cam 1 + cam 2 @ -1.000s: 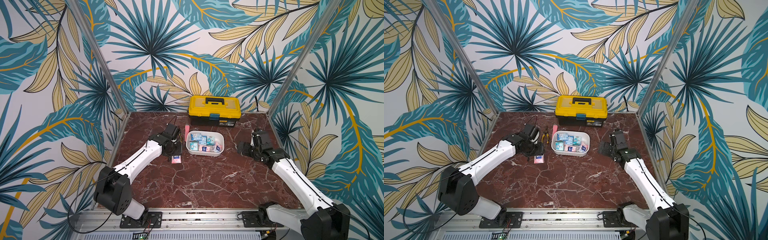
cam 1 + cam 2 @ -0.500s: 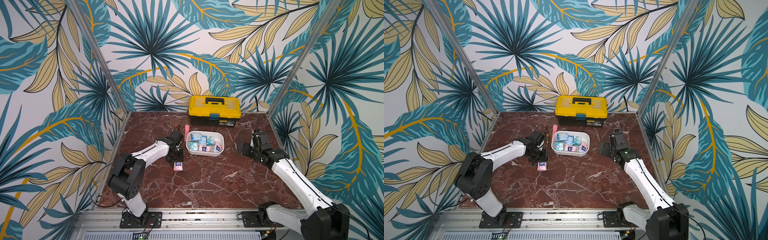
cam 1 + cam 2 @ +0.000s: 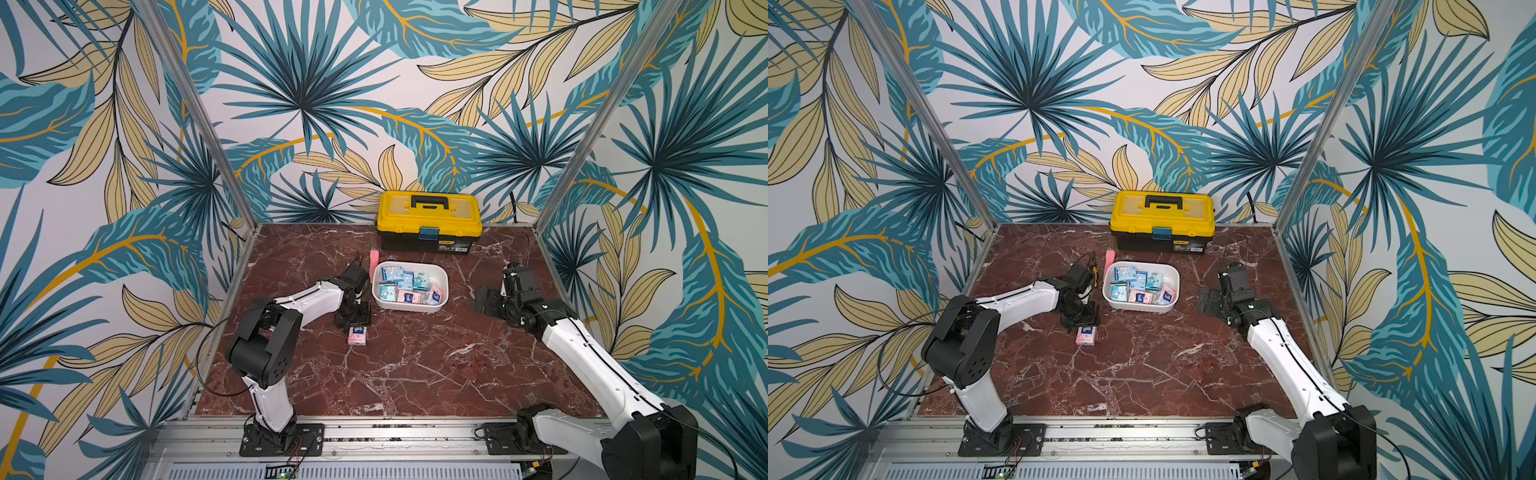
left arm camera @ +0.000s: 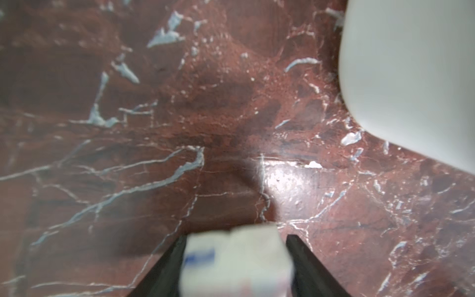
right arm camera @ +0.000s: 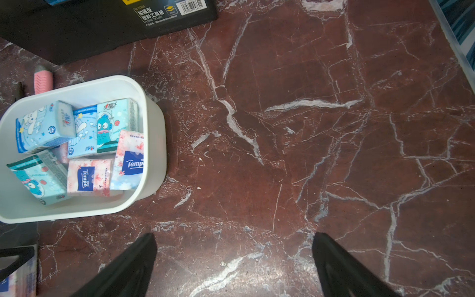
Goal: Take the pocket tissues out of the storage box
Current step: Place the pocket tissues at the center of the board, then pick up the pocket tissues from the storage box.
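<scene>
My left pincer [image 4: 236, 237] straddles a pink tissue pack [image 3: 357, 336] on the marble table [image 3: 415, 365] near the storage box [image 3: 411, 308]; clamped or loose, I cannot tell; right pincer [image 5: 234, 235] gapes empty; other tissue packs [image 5: 84, 177] sit inside.

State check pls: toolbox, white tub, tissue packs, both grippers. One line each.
yellow toolbox, lid shut.
storage box, lidless, upright.
packs in the box, several, loosely piled.
pink tissue pack, out of the box, lying on the table.
left gripper, fingers flanking that pack; gripping or released, cannot tell.
right gripper, open, empty.
</scene>
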